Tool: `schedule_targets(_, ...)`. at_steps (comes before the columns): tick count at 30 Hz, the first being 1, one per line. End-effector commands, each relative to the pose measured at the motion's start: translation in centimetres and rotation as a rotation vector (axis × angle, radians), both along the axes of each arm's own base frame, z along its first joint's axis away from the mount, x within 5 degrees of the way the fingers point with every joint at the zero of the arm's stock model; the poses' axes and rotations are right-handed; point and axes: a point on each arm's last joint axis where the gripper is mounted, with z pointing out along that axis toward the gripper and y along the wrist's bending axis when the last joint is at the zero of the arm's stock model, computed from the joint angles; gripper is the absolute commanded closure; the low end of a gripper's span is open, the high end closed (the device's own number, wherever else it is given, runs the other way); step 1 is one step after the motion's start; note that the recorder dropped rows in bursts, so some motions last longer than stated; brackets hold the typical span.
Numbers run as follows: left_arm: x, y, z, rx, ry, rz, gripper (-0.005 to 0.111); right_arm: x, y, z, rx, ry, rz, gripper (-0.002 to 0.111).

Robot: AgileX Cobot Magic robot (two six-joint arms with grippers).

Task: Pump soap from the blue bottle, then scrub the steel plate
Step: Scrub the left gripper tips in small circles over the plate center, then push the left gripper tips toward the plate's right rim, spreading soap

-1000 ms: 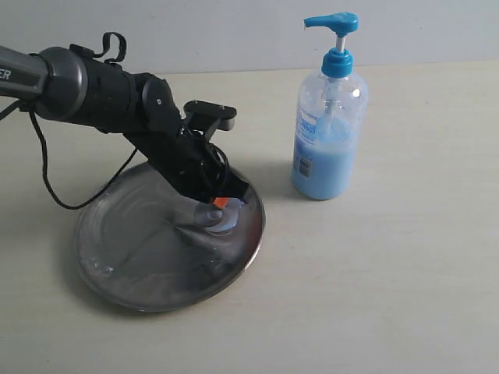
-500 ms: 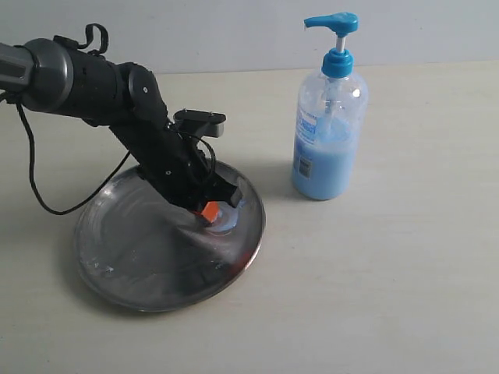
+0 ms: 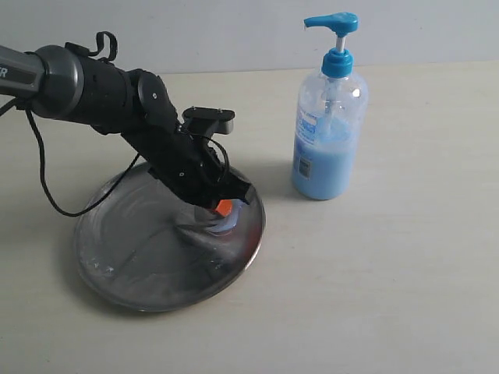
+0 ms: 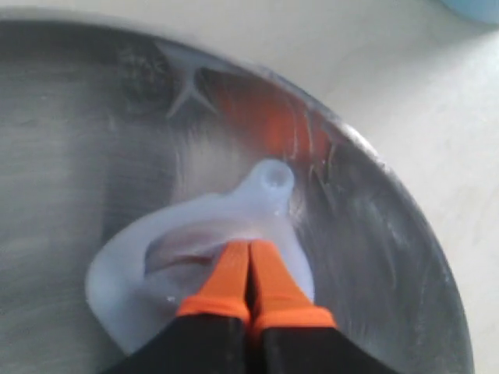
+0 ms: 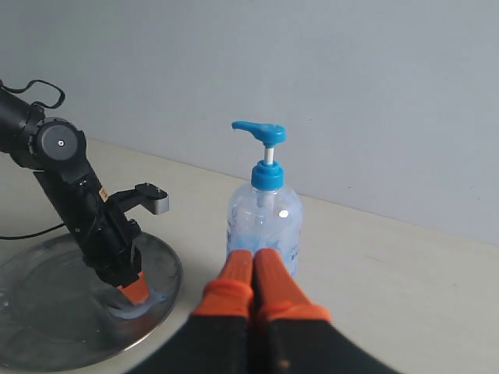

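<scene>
Scrubbing is judged to be the step in hand. The left gripper [image 3: 223,207] has its orange tips pressed together with nothing held between them, and they are set down in a pale blue smear of soap [image 4: 117,261] on the plate [image 3: 129,253].

Position: the plate lies flat on the table [image 3: 390,273], on the left of the exterior view. The smear sits on the side of the plate nearest the bottle [image 3: 329,132], close inside the rim.

Governing relation: the soap lies around and just ahead of the left tips. It forms a curved loop with a short tail running out toward the rim. The bare, streaky steel extends the other way, back beneath the left arm toward the far rim. Any spreading stroke would therefore draw the tips back across the plate, away from the bottle.

Arms: the left is on the work. The right gripper [image 5: 253,282] is closed on nothing and held in the air, well apart from the plate and facing the bottle.

Orientation: the plate is round and has no long axis. The bottle stands upright beside the plate without touching it. Its pump head [image 3: 331,21] is raised and the spout points toward the plate side.

Risk noted: the tips work near the rim, so downward pressure there may tip or slide the plate.
</scene>
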Motion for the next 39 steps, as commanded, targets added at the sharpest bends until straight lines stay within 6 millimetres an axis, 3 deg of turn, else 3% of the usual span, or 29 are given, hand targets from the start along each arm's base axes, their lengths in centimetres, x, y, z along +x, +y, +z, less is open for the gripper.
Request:
schedule_targets(1, 0.2, 1.2, -1.5, 0.040, 0.028, 0.018, 0.107, 0.0, 0.0, 0.1, 0.003, -0.015, -0.005, 0.108)
schedule_targets(14, -1.4, 1.7, -1.6, 0.098, 0.191, -0.070, 0.107, 0.0, 0.0, 0.1, 0.003, -0.015, -0.005, 0.108)
schedule_targets(25, -2.6, -1.2, -1.5, 0.058, 0.119, -0.122, 0.107, 0.0, 0.0, 0.1, 0.004, -0.012, -0.004, 0.108)
schedule_targets(33, -1.2, -1.9, -1.4, 0.019, -0.057, -0.064, 0.107, 0.0, 0.0, 0.1, 0.004, -0.012, -0.004, 0.108)
schedule_targets(39, -0.2, -1.9, -3.2, 0.032, -0.031, -0.026, 0.107, 0.0, 0.0, 0.1, 0.004, -0.012, -0.004, 0.108)
